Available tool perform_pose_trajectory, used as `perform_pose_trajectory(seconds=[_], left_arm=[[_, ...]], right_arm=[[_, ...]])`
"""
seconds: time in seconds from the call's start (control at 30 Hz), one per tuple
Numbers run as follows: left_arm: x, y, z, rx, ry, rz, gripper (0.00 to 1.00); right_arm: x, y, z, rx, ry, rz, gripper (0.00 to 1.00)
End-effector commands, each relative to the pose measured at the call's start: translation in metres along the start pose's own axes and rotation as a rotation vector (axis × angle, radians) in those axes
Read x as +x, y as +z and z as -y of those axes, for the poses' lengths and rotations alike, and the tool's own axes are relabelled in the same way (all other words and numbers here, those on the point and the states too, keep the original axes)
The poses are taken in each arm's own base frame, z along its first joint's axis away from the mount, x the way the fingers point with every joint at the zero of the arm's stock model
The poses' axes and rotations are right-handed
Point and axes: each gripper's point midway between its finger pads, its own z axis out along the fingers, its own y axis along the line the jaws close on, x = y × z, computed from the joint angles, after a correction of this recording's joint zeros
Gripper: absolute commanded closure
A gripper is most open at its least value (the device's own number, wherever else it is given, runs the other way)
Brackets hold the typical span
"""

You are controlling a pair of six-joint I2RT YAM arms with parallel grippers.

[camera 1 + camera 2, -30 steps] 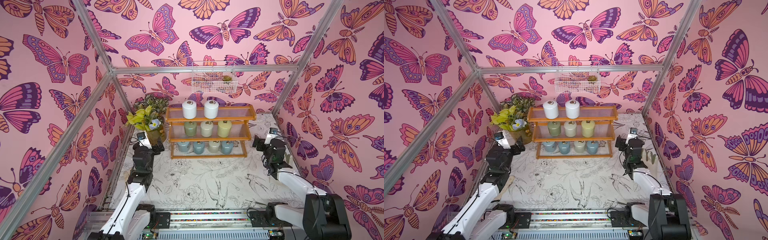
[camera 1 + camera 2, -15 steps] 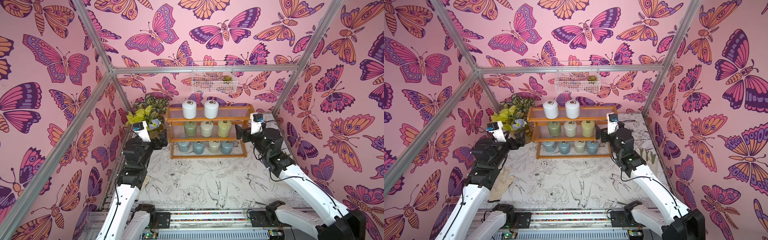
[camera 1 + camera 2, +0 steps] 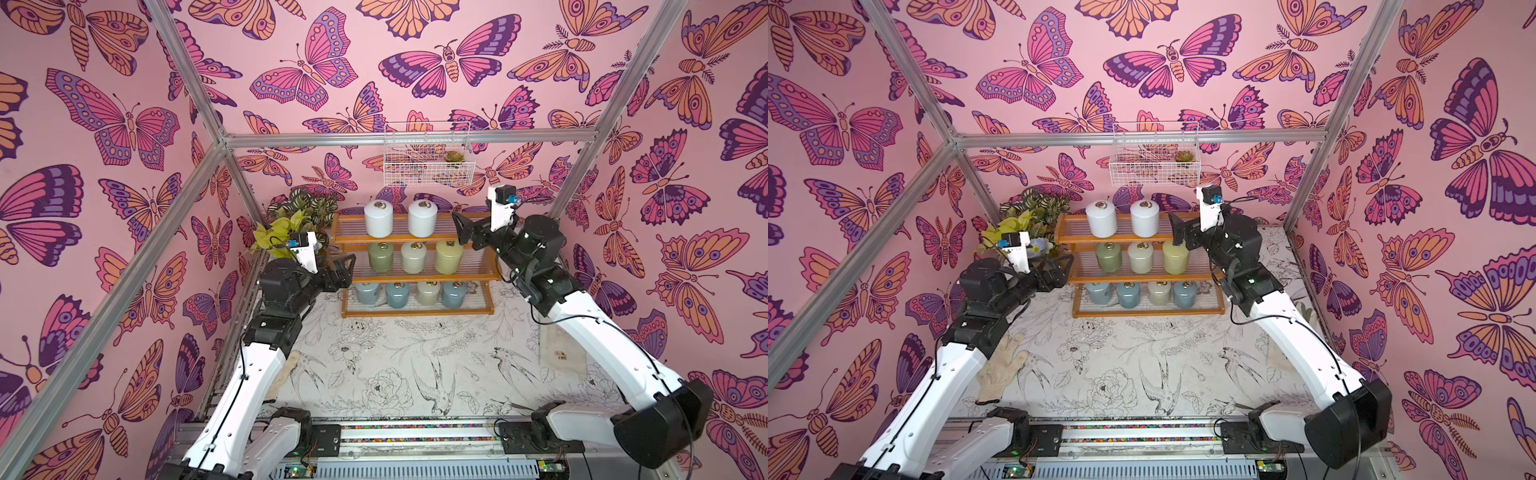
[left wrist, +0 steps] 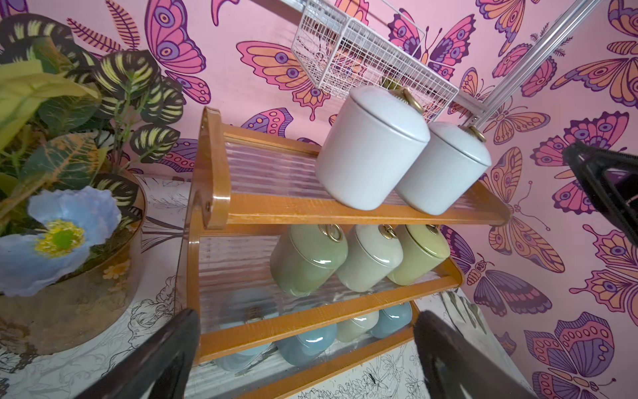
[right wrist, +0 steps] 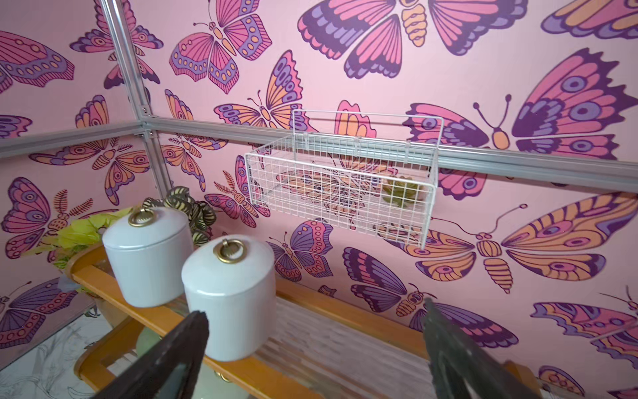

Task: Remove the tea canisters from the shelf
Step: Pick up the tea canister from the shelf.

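All nine tea canisters (image 3: 413,258) sit on the shelf (image 3: 417,312). My right pincer (image 5: 314,309) gapes wide and empty at the top tier, just beside the nearer white canister (image 5: 228,297), ready to straddle it. My left pincer (image 4: 307,316), equally wide, faces the lower tiers.

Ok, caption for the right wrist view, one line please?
Right gripper, jaws open, faces two white canisters on the shelf's top tier, wire basket behind.

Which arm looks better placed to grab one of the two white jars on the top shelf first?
Probably the right. The right arm's fingers are open and level with the top tier of the shelf, beside the nearer white canister. The left arm's fingers hang lower, at the shelf's left end.
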Motion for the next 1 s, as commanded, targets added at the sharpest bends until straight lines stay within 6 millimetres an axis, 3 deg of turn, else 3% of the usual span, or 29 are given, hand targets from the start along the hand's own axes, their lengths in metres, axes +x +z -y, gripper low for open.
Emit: perform_pose_trajectory(seconds=[0.0,0.37,0.4,0.77,0.97], left_arm=[[-0.007,-0.001,0.015,0.067,0.019,0.020,0.00],[-0.008,-0.004,0.025,0.116,0.036,0.023,0.00],[-0.008,-0.004,0.026,0.121,0.037,0.022,0.00],[-0.005,-0.004,0.028,0.143,0.025,0.017,0.00],[-0.005,-0.005,0.026,0.131,0.016,0.026,0.00]], right_arm=[[-0.015,0.014,-0.018,-0.095,0.000,0.024,0.01],[-0.007,0.056,-0.050,-0.282,0.037,0.028,0.01],[0.009,0.067,-0.050,-0.288,0.042,0.001,0.01],[0.030,0.092,-0.059,-0.342,0.032,-0.018,0.01],[0.042,0.096,-0.064,-0.373,0.031,-0.045,0.01]])
